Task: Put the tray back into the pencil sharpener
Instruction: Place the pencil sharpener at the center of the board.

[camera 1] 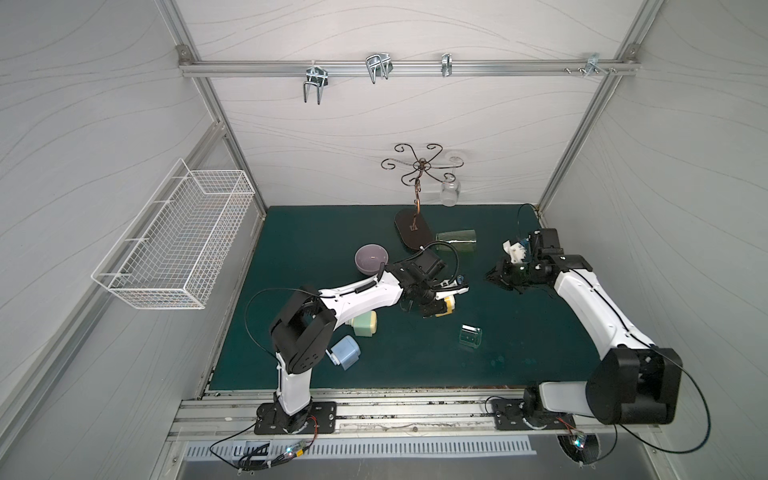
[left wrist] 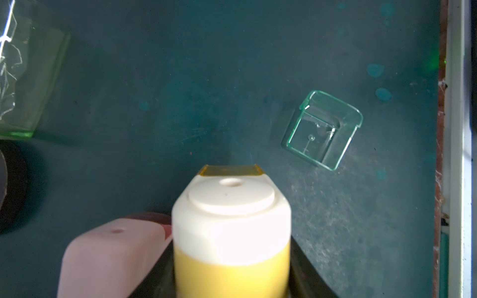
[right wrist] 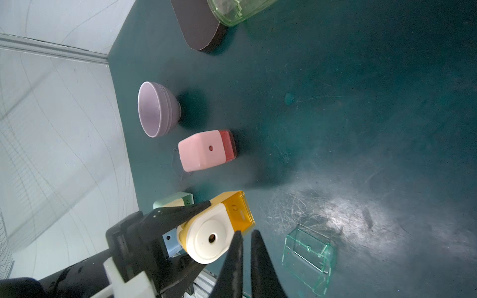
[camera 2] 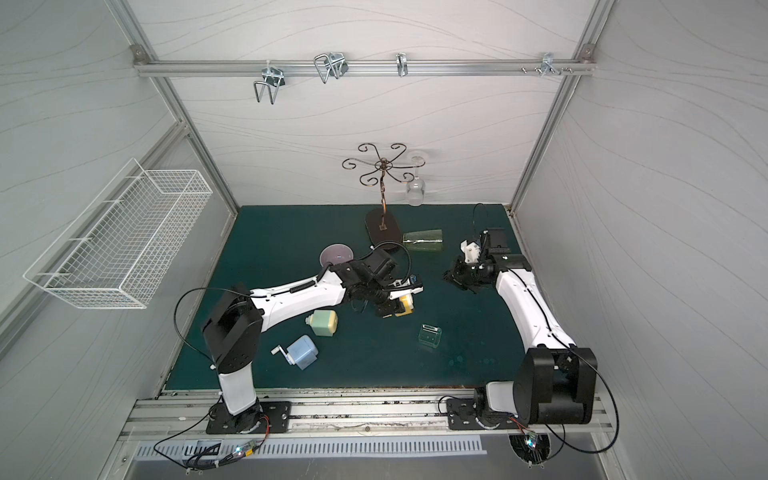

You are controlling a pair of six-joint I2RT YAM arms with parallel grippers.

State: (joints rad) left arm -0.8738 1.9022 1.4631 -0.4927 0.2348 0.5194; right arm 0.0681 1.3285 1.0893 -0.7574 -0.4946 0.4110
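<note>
My left gripper [camera 1: 437, 307] is shut on a yellow and white pencil sharpener [left wrist: 231, 232], its black fingers [right wrist: 180, 212] pressed on both sides. An amber see-through tray [right wrist: 238, 212] sits in the sharpener's far end and also shows in the left wrist view [left wrist: 231, 170]. My right gripper [right wrist: 247, 232] hovers some way off from that tray, its fingers a narrow gap apart with nothing between them. In both top views the right gripper [camera 1: 492, 277] [camera 2: 449, 277] stands to the right of the sharpener [camera 2: 406, 306]. A clear green tray [camera 1: 471, 336] [left wrist: 322, 130] lies loose on the mat.
A pink sharpener [right wrist: 204, 151], a green sharpener [camera 1: 365, 325] and a blue sharpener [camera 1: 345, 352] lie around the left arm. Behind stand a purple bowl [camera 1: 371, 258], a tipped green glass [camera 1: 456, 240] and a hook stand's dark base [camera 1: 415, 232]. A wire basket [camera 1: 174, 245] hangs on the left wall.
</note>
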